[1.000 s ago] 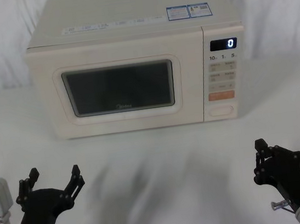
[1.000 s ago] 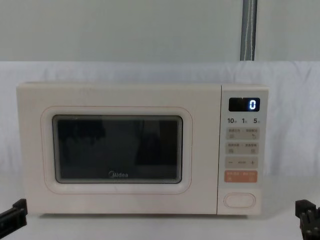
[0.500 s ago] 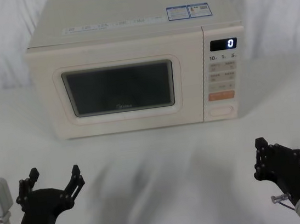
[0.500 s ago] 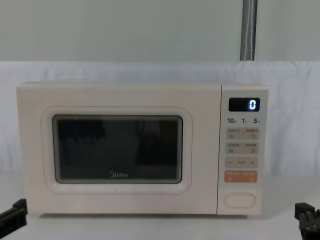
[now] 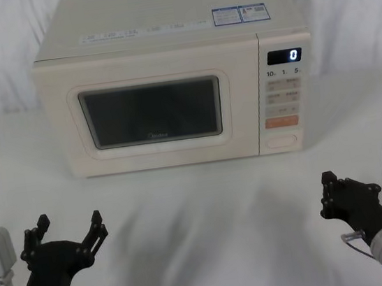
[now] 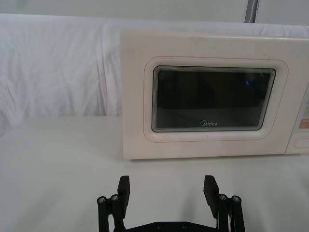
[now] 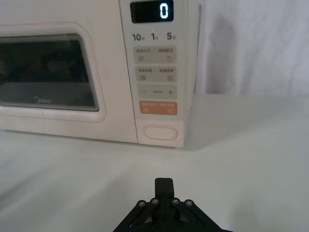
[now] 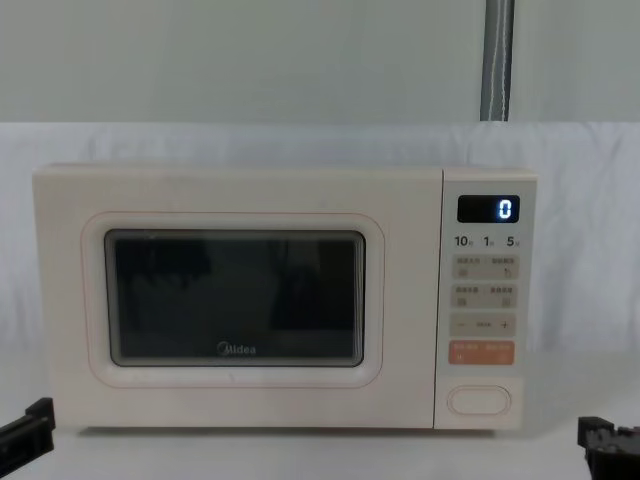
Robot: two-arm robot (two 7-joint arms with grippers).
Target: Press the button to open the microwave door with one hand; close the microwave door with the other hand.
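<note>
Nearest, the left end effector (image 5: 67, 230) hangs low over the white-draped counter (image 5: 208, 218) on the robot's left, its two black fingers spread wide apart and aimed at the microwave; the left wrist view shows both fingertips (image 6: 124, 184) upright with open cloth between them. The right end effector (image 5: 330, 195) sits low on the robot's right, its fingers pressed together into one narrow black tip, which in the right wrist view (image 7: 163, 186) points toward the control panel and stands well short of it. In the chest view each end effector is cut off at a lower corner.

Farther back, the microwave stands square to the robot on the counter, its long axis running left to right. The microwave door (image 5: 152, 113) is shut flush, a smooth cream panel with a raised rounded frame around dark glass; the logo under the glass is hard to read from the head. At the bottom of the panel, right of the door, lies the button (image 5: 281, 141), a cream pill shape lying crosswise, just below the orange key (image 5: 281, 122). The display (image 5: 284, 56) above reads 0.
</note>
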